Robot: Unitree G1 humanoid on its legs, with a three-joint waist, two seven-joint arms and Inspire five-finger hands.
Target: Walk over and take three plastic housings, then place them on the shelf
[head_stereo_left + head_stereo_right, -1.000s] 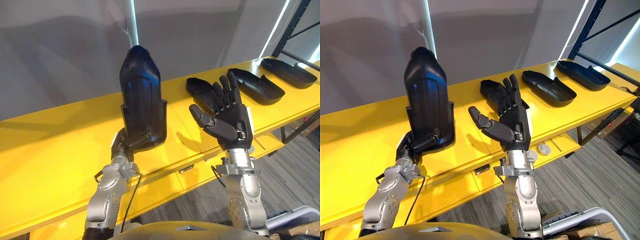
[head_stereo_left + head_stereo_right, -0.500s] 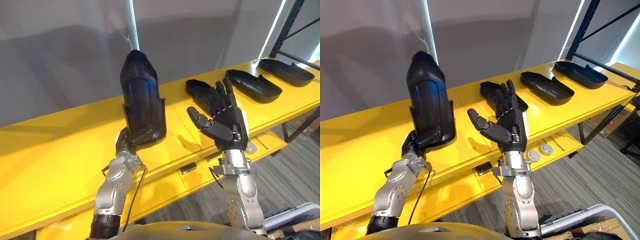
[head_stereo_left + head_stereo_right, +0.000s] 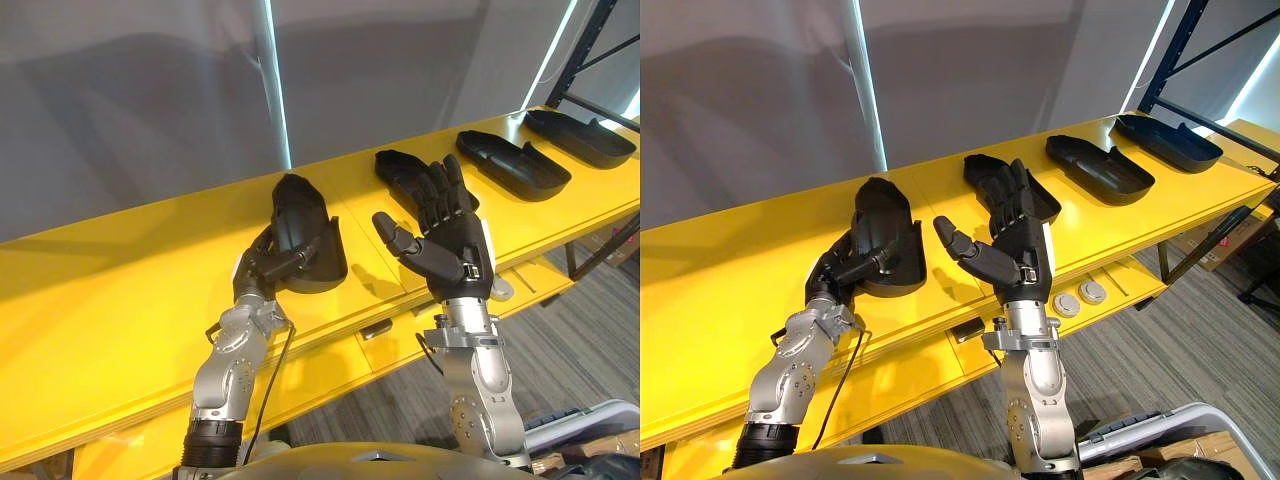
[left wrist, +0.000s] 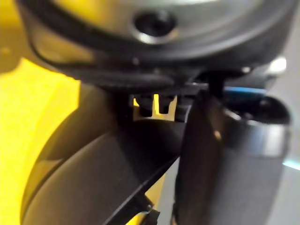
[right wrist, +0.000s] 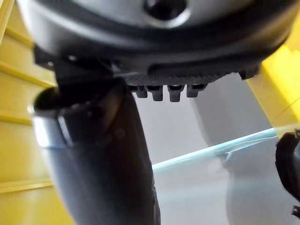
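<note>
My left hand (image 3: 260,272) is releasing a housing (image 3: 308,222) on the shelf (image 3: 120,290).
My right hand (image 3: 455,255) is raised wide open, holding nothing.

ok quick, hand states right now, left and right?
Left hand: opening to release the plastic housing, which lies on the yellow shelf.
Right hand: open, fingers straight, holding nothing.
</note>
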